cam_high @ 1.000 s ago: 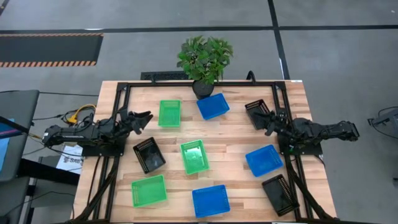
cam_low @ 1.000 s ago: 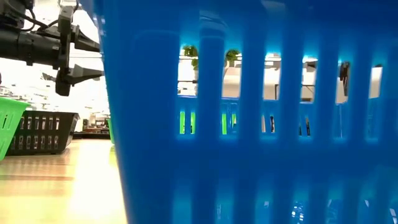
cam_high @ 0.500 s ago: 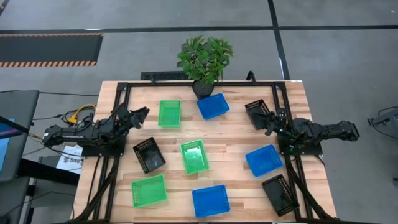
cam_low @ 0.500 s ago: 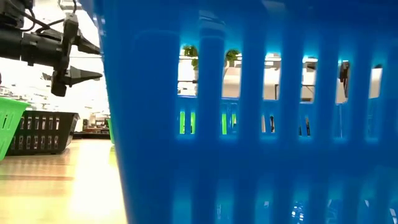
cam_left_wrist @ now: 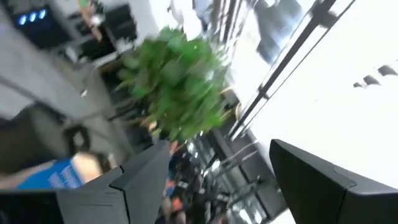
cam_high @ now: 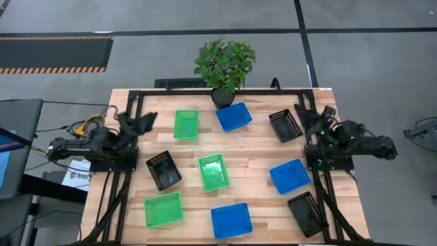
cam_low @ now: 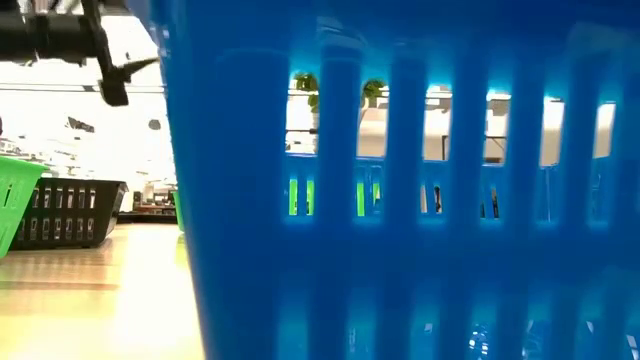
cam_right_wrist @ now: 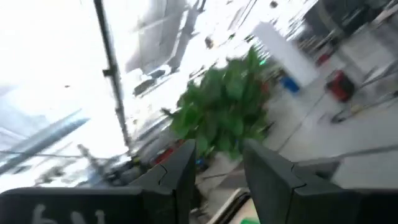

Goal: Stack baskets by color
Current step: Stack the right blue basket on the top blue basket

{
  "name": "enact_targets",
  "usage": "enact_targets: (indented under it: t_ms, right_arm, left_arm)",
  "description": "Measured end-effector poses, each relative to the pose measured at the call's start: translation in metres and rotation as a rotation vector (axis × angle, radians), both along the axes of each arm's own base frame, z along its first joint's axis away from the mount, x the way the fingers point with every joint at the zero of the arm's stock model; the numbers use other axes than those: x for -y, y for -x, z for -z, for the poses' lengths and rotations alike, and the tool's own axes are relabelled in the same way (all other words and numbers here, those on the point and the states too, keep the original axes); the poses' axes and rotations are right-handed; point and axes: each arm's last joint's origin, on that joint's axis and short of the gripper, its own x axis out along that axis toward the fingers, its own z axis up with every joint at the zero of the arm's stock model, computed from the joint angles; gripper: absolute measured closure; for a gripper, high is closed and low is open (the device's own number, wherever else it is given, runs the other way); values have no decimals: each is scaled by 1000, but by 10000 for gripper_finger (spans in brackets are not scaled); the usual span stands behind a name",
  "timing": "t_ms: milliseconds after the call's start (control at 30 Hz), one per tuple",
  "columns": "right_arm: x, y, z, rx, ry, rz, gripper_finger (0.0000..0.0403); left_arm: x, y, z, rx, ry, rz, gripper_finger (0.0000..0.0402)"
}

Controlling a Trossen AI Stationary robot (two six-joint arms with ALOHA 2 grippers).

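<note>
High view: bench (cam_high: 252, 147) w/ nine baskets scattered singly, none stacked. Plant (cam_high: 224, 65) at far edge. Left end effector (cam_high: 145, 120), fingers apart, empty, near green basket (cam_high: 186, 124); best approach from above, grip one rim. Right end effector (cam_high: 315, 116), fingers apart, empty, beside black basket (cam_high: 285, 125).

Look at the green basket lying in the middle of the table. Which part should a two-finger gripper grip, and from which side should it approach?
Probably one long wall's rim of the middle green basket, approached from straight above. It sits flat with its open side up, so the thin rim is exposed for one finger inside and one outside. The black basket lies apart on its left, leaving room around it.
</note>
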Motion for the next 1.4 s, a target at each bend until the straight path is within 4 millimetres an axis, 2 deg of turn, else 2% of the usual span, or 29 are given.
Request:
enact_targets:
  t_ms: [133, 233, 333, 567, 700, 767, 867, 1033, 1167, 1267, 1400]
  right_arm:
    - [3, 2, -30, -146, -2, 101, 234]
    - [6, -6, -44, -350, -45, 184, 228]
    - [9, -18, -53, -557, -105, 216, 219]
    - [13, -47, -49, -1095, -318, 204, 194]
    - [16, -74, -37, -1298, -445, 118, 184]
    - [17, -92, -29, -1345, -457, 58, 184]
    - [19, -124, -21, -1327, -403, -33, 187]
    - [28, -175, 1, -1257, -337, -41, 194]
    - [42, -202, 25, -1227, -370, 3, 197]
    - [48, -218, 40, -1203, -388, -26, 198]
    - [53, -240, 46, -1202, -388, -65, 198]
  left_arm:
    - [0, 9, -36, -53, -71, -41, 135]
    - [0, 12, -63, -165, -94, -52, 135]
    - [-1, 10, -84, -351, -83, -53, 135]
    - [-1, -8, -115, -759, -54, -60, 135]
    - [-1, -20, -122, -869, -57, -53, 135]
    - [-1, -25, -123, -888, -58, -53, 135]
    - [-1, -27, -123, -897, -58, -52, 135]
    - [-1, -25, -123, -903, -58, -53, 135]
    - [-1, -25, -123, -905, -58, -53, 135]
    - [-1, -25, -122, -917, -59, -56, 135]
    - [-1, -24, -121, -929, -54, -66, 135]
